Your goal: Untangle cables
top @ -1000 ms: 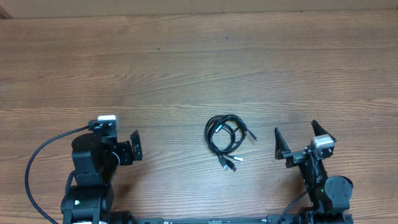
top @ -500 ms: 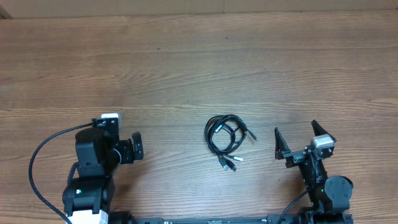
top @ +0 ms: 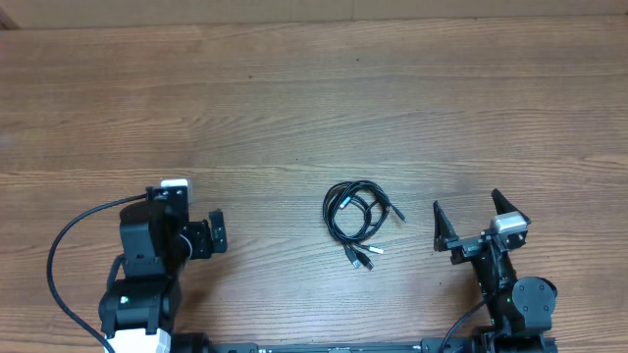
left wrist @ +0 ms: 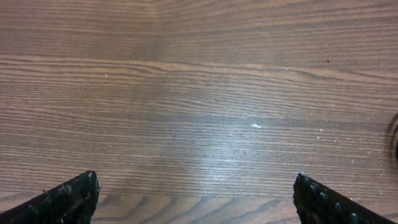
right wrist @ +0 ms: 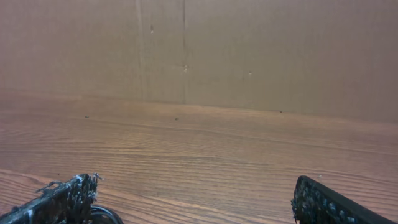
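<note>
The cables (top: pixel 355 215) are thin black cords coiled together in one small bundle at the table's middle front, with silver and black plug ends pointing toward the front. My left gripper (top: pixel 217 229) is open and empty, well to the left of the bundle; its two fingertips (left wrist: pixel 194 196) frame bare wood, and a cord's edge (left wrist: pixel 395 134) shows at the far right of the left wrist view. My right gripper (top: pixel 467 211) is open and empty, to the right of the bundle. A bit of cable (right wrist: pixel 102 215) shows by the left fingertip in the right wrist view (right wrist: pixel 193 202).
The wooden table (top: pixel 294 98) stretches wide around the bundle. A brown cardboard wall (right wrist: pixel 249 50) stands along the far edge. A thick black arm cable (top: pixel 59 255) loops at the front left beside the left arm.
The left arm lowered a little between one second ago and half a second ago, then held still. The cables and right arm have not moved.
</note>
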